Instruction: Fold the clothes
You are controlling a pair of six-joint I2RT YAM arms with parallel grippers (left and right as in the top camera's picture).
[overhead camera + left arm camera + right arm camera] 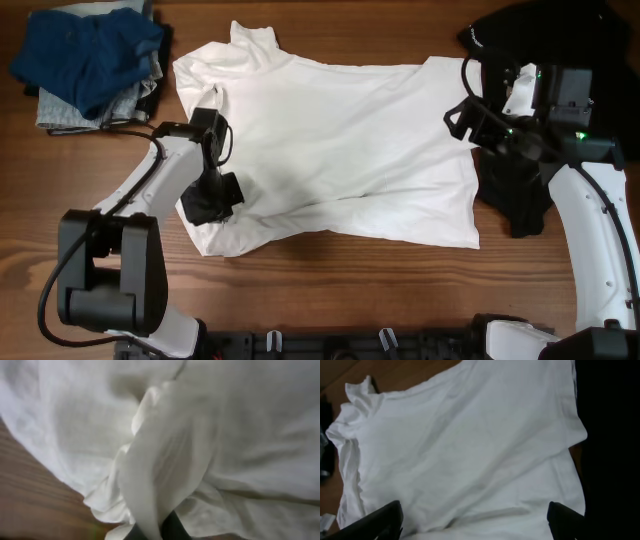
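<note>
Wooden worktop. A white T-shirt is spread flat across the middle, neck toward the upper left, hem toward the right, with some wrinkles. A black garment lies crumpled at the right, partly under the right arm and touching the shirt's right edge. A pile of blue and grey clothes sits at the upper left corner, just beside the shirt's sleeve.

The left tool is down on the shirt's lower left part, near the edge. In the left wrist view its dark fingers sit close together at the bottom, and a raised ridge of white cloth runs into them: narrow, pinching the shirt.

The right tool is over the shirt's right edge, beside the black garment. In the right wrist view the fingers stand wide apart at the bottom corners, with nothing between them and the flat shirt below. They don't touch the cloth.
</note>
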